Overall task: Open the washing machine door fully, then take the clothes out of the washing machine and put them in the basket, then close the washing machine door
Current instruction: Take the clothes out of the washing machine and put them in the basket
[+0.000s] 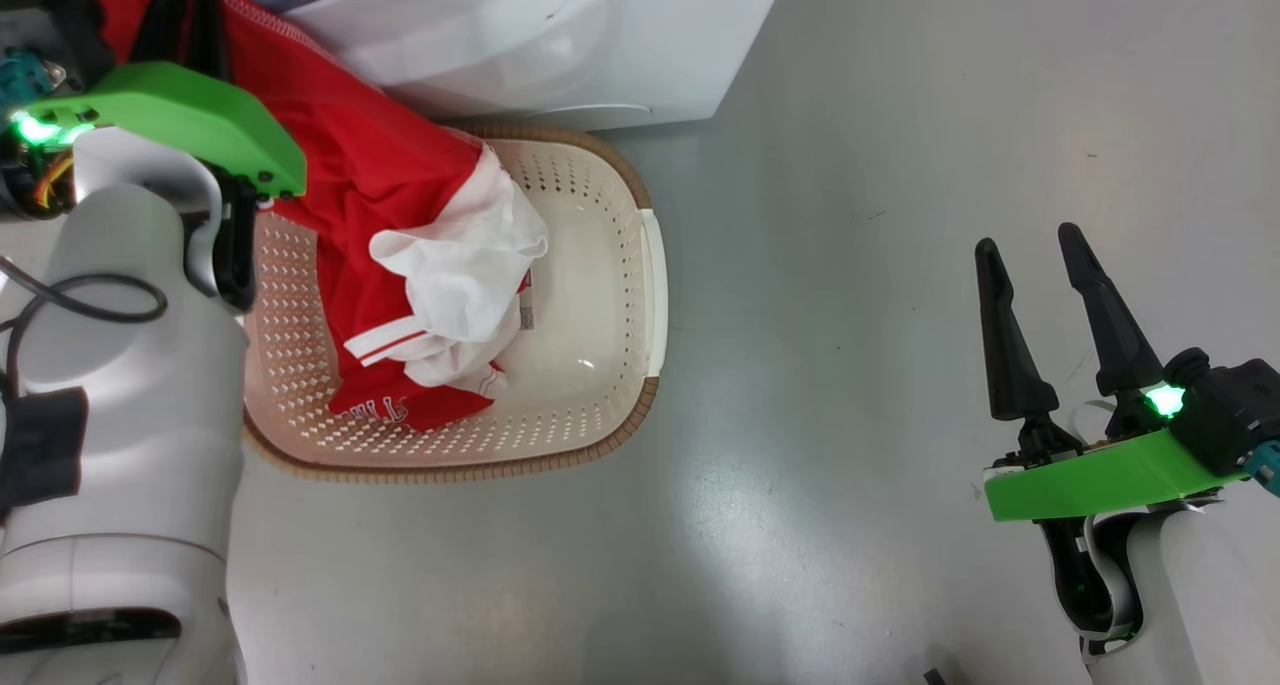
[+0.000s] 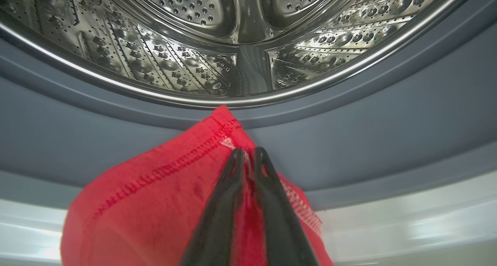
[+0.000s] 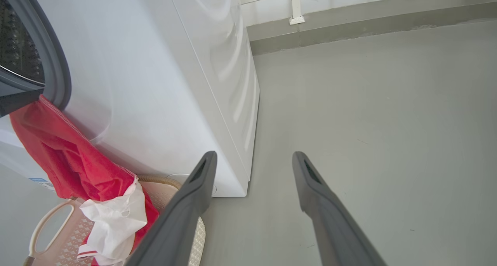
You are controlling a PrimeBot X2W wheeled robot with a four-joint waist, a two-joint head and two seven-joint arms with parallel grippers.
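My left gripper (image 2: 248, 152) is shut on a hem of the red clothes (image 2: 155, 204), held just in front of the washing machine's grey rubber ring (image 2: 369, 122) and steel drum (image 2: 186, 37). From that grip the clothes (image 1: 370, 175) hang down into the cream basket (image 1: 600, 265), where red and white folds pile up. The basket stands on the floor against the white washing machine (image 1: 560, 35). My right gripper (image 1: 1035, 250) is open and empty over the floor, well right of the basket. In the right wrist view the clothes (image 3: 70, 157) drape from the machine's opening to the basket (image 3: 50, 219). The door is out of view.
Grey floor (image 1: 850, 465) spreads right of the basket and around my right gripper. A wall base with a white bracket (image 3: 297, 9) runs behind the washing machine (image 3: 174, 83). My left forearm (image 1: 120, 365) covers the basket's left side.
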